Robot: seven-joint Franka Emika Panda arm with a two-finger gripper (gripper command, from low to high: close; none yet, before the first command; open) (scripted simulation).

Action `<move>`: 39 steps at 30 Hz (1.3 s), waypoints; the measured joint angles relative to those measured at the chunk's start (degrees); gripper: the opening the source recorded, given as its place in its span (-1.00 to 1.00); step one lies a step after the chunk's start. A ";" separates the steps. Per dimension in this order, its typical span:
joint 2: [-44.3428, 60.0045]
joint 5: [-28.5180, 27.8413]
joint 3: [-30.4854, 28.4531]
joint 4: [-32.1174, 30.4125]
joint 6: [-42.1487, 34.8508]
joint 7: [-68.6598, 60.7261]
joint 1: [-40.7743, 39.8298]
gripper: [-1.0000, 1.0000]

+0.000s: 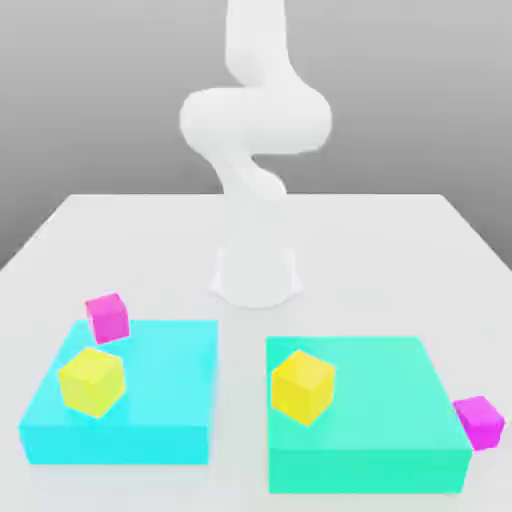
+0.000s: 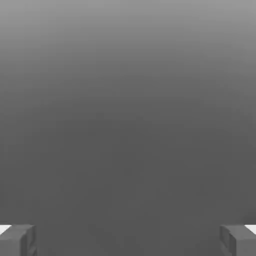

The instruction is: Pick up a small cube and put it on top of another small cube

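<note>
Presently your claw (image 2: 128, 242) gapes wide, empty. One magenta cube (image 1: 108, 318) sits at the cyan block's (image 1: 118, 447) back-left corner, exterior view; probably light, rigid. Grip opposite side faces squarely.

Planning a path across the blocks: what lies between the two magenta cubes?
In the exterior view, the yellow cube on the green block.

Two yellow cubes (image 1: 92, 382) on cyan (image 1: 150, 390) and green (image 1: 370, 400) blocks.
</note>
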 joint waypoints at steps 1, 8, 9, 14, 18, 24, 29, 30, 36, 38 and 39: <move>2.25 0.57 -0.48 -0.34 0.86 -2.84 1.87 0.00; 16.95 4.57 -2.43 -2.57 6.48 -21.46 13.02 0.00; 19.03 5.17 -2.43 -2.88 7.27 -24.11 14.34 0.00; 29.38 7.50 -1.37 -4.45 11.23 -36.87 20.00 0.00; 37.53 7.72 0.81 -5.76 14.54 -45.92 23.98 0.00; 49.45 2.89 3.04 -7.83 19.79 -55.79 28.40 0.00; 59.42 -2.74 3.06 -7.95 25.72 -58.37 30.91 0.00; 61.51 -3.00 2.90 -7.57 27.33 -58.33 31.10 0.00; 65.26 -3.25 2.68 -6.85 30.18 -58.22 31.31 -1.00; 66.09 -3.31 2.64 -6.69 30.79 -58.18 31.34 -1.00; 65.44 -3.33 2.67 -6.82 30.28 -58.20 31.33 -1.00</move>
